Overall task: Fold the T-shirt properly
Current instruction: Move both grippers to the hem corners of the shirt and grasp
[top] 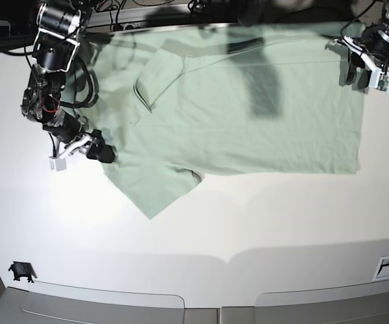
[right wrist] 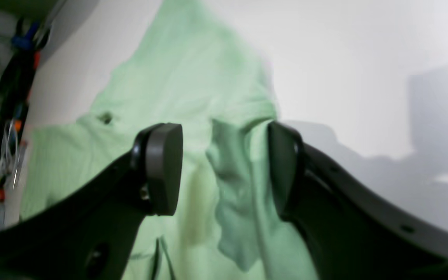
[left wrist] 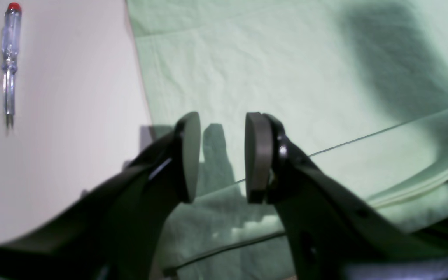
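A: Item one, nearest the lens: left gripper. Two dark pads, parted with a clear gap, nothing between them. It hangs over a folded edge of cloth near the shirt's corner.

B: Item two, the cloth?

A: T-shirt, pale mint green. Spread mostly flat across the far half of the white table, body running left to right in the base view, one sleeve angled out toward the near side. Neck opening toward the left of that view.

B: Handling?

A: Judged light, soft and limp, with no stiffness of its own; it will sag and drag wherever it is not supported. Not fragile, and the weave should give the pads enough grip. Best taken at edges and corners, pinching a hem or a sleeve end so that only the intended layers lift.

B: Item three?

A: Right gripper. Pads spread wide, straddling a raised ridge of fabric at the sleeve side. The ridge stands between them, but the jaws have not closed on it; whether either pad touches it I cannot tell.

B: Sundries?

A: One clear-handled screwdriver with a red cap, on bare table well apart from the shirt's edge. Cable clutter along the far edge, too blurred to list.
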